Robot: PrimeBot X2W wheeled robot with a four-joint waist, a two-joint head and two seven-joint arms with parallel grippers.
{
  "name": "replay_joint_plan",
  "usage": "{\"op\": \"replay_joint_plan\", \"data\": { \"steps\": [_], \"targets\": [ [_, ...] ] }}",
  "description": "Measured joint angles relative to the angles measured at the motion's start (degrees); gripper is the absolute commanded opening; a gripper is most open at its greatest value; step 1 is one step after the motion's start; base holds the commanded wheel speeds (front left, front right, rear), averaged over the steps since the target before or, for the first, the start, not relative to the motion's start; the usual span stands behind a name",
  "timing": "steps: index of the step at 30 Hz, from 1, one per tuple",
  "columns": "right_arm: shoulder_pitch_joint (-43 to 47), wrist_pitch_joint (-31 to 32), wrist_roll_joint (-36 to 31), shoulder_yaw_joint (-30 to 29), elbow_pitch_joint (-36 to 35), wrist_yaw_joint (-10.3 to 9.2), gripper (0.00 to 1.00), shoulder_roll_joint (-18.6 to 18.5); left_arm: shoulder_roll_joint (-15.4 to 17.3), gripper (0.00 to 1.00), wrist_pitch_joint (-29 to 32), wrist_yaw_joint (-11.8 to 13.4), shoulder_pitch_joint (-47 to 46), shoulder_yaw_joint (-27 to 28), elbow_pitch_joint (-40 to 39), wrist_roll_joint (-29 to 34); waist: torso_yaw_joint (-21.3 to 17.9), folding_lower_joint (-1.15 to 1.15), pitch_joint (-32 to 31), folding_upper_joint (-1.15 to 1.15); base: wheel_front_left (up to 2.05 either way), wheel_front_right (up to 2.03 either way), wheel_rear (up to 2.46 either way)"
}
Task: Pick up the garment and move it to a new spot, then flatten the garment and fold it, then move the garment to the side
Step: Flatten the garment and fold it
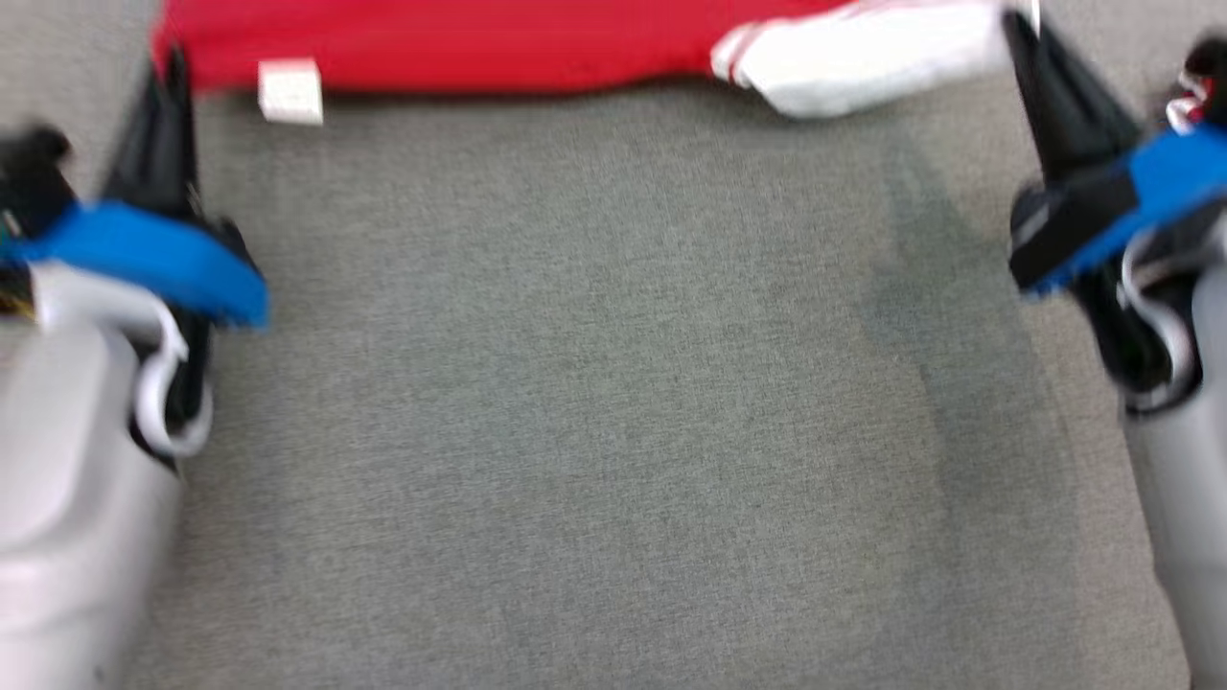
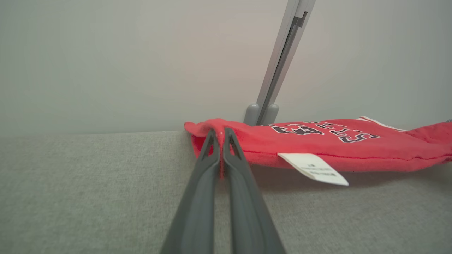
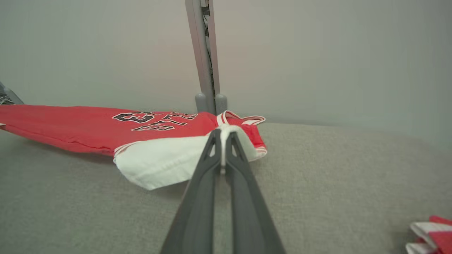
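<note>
The garment (image 1: 460,43) is a red jersey with black lettering and a white sleeve (image 1: 863,57), stretched along the far edge of the grey table. My left gripper (image 1: 175,67) is shut on its red left corner; the left wrist view shows this gripper (image 2: 221,131) pinching a fold of the garment (image 2: 335,141). My right gripper (image 1: 1024,29) is shut on the white sleeve end, which the right wrist view shows as this gripper (image 3: 222,131) closed on the garment (image 3: 70,123) at the sleeve (image 3: 159,165). A white tag (image 2: 312,168) hangs from the near hem.
Grey cloth covers the table (image 1: 613,402) between my arms. A grey upright post (image 2: 282,60) stands behind the garment against a pale wall. Another red and white piece of cloth (image 3: 430,233) lies at the lower right of the right wrist view.
</note>
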Motion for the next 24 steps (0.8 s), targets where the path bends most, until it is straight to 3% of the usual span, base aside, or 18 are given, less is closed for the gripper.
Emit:
{"op": "replay_joint_plan", "data": {
  "steps": [3,8,17,24],
  "targets": [
    [8.9,6.3,-1.6,-3.8,-5.0,-0.01,0.00,1.0,-1.3,0.00,-0.8,1.1,7.2,0.0,-0.5,-1.8,0.8,0.00,-2.7,0.00,0.00,0.00,0.00],
    [22.1,17.6,-4.6,-9.8,-15.6,-0.01,0.00,6.3,-2.6,0.00,-1.5,2.5,18.3,0.0,-3.7,-4.2,2.1,-0.01,-7.4,0.00,0.00,0.00,0.00],
    [39.4,37.0,-9.9,-17.0,-29.4,-0.01,0.00,12.8,-3.3,0.00,-0.8,10.2,33.2,-2.1,-13.4,-3.2,4.8,-0.02,-13.9,0.00,0.00,0.00,0.00],
    [48.6,47.6,-8.4,-18.8,-36.7,-0.01,0.00,13.7,0.0,0.00,4.3,14.1,40.4,-4.3,-20.1,-1.4,6.8,-0.01,-16.4,0.00,0.00,0.00,0.00]
  ]
}}
